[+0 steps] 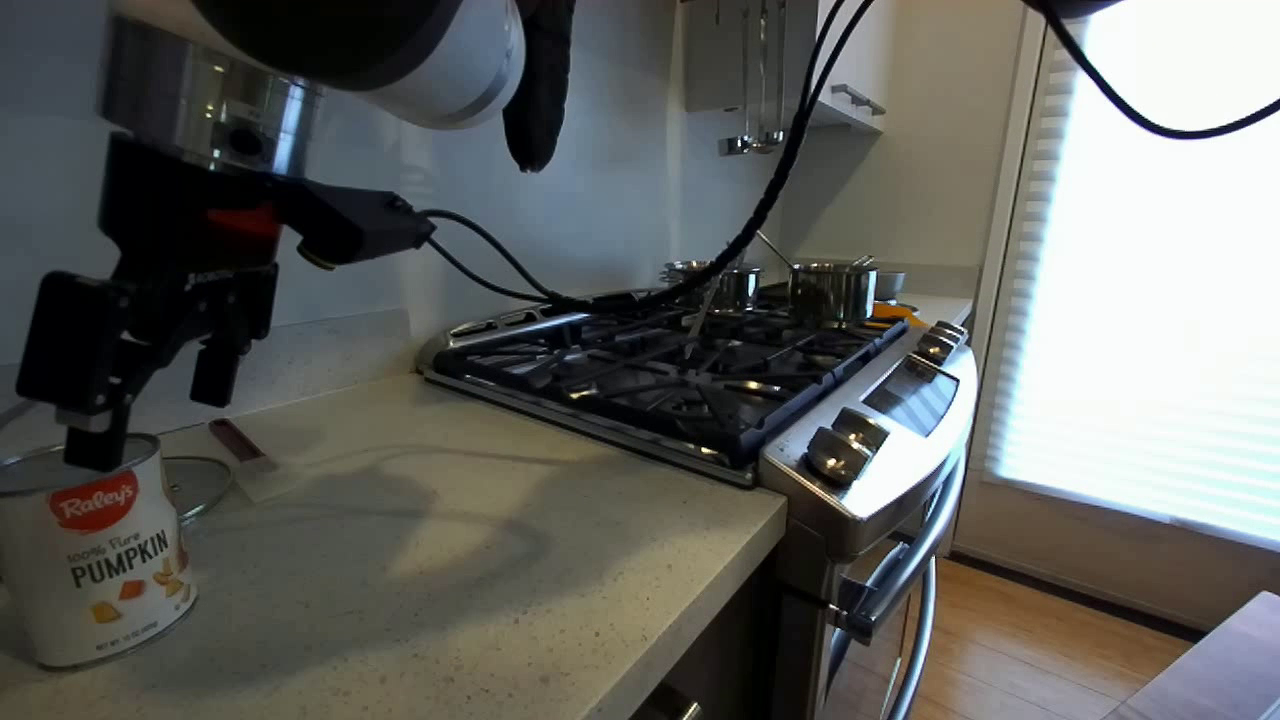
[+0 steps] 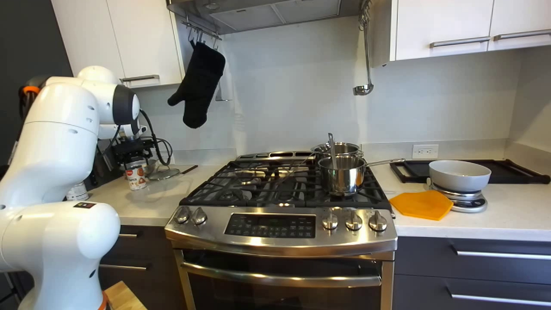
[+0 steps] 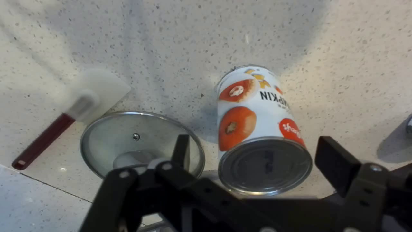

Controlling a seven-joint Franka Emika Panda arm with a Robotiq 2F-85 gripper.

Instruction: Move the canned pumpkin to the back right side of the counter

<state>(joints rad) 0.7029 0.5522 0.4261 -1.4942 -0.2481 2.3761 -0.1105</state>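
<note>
The canned pumpkin (image 1: 110,570) stands upright on the beige speckled counter (image 1: 420,560). It also shows on the counter (image 2: 161,198) left of the stove in an exterior view (image 2: 137,177). In the wrist view, the can (image 3: 262,119) appears with its silver top facing the camera. My gripper (image 1: 155,410) is open just above the can's top. In the wrist view, the fingers of my gripper (image 3: 257,156) are spread on either side of the can's top, with gaps to both sides. In an exterior view, the gripper (image 2: 134,155) partly hides the top of the can.
A glass pot lid (image 3: 138,141) lies beside the can, with a spatula (image 3: 45,140) with a dark red handle beyond it. The gas stove (image 2: 284,185) with steel pots (image 2: 342,176) adjoins the counter. Another white can (image 2: 77,192) is partly hidden behind the arm.
</note>
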